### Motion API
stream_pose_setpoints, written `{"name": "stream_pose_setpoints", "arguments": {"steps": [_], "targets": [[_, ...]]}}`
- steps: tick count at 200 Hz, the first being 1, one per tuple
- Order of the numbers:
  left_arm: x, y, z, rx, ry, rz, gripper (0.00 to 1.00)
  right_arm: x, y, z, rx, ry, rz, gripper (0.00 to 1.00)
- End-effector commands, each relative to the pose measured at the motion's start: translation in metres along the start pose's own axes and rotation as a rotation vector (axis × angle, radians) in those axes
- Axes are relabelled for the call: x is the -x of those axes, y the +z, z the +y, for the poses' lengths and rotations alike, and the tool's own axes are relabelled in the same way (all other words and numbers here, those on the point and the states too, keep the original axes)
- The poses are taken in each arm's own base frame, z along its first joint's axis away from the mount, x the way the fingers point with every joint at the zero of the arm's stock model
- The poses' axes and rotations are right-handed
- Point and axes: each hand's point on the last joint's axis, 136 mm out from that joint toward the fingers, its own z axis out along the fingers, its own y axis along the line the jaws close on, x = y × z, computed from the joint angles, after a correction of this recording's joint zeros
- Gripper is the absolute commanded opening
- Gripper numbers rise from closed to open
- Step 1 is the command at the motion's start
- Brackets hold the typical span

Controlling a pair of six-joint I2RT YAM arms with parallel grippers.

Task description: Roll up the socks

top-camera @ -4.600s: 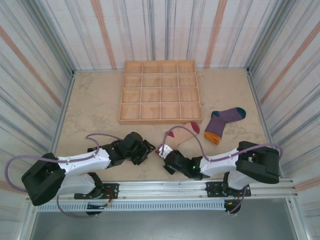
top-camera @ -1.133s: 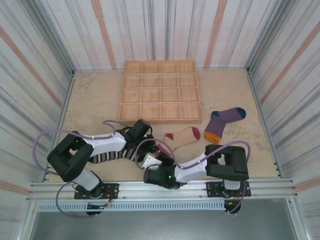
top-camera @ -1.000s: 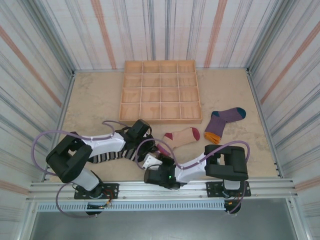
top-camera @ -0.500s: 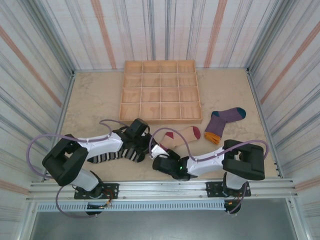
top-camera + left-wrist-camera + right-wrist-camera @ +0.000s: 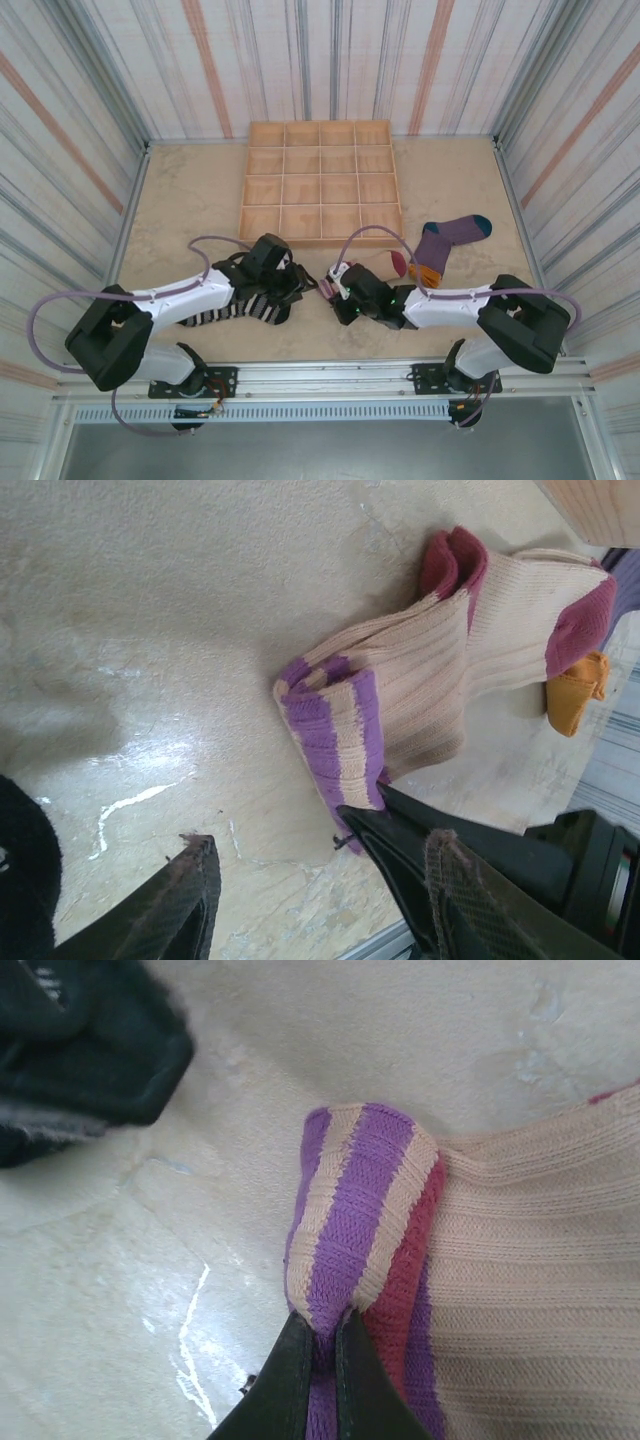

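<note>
On beige table (image 5: 180, 200): grid tray (image 5: 320, 241) far centre, striped sock (image 5: 215, 312) near left, tan sock (image 5: 380, 260) near centre, purple sock (image 5: 445, 240) just right.

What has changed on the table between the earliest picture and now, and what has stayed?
The right gripper swung left, came back and now pinches the striped cuff of the tan sock, which lies folded over itself. The left gripper stands open and empty. The black-and-white sock now lies stretched out beneath the left arm. The purple sock and wooden tray stayed put.
</note>
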Motion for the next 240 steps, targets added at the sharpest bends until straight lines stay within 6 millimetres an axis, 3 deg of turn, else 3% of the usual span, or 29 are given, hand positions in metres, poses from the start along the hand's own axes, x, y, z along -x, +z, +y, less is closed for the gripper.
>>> {"name": "stream_pose_setpoints", "arguments": {"steps": [1, 62, 94, 152, 240], "targets": [[-0.005, 0.007, 0.008, 0.006, 0.006, 0.018, 0.57, -0.024, -0.001, 0.015, 0.199, 0.143, 0.120, 0.00], [-0.003, 0.018, -0.001, 0.000, 0.038, 0.011, 0.51, -0.013, 0.002, -0.007, 0.367, 0.443, 0.107, 0.00], [0.003, 0.029, -0.005, -0.010, 0.043, -0.007, 0.47, -0.013, 0.003, -0.029, 0.353, 0.577, 0.113, 0.00], [0.018, 0.043, -0.023, -0.019, 0.080, -0.045, 0.45, -0.036, 0.023, -0.047, 0.282, 0.686, 0.215, 0.00], [0.035, 0.064, -0.019, 0.033, 0.058, -0.088, 0.36, -0.043, 0.025, -0.054, 0.245, 0.716, 0.218, 0.00]]}}
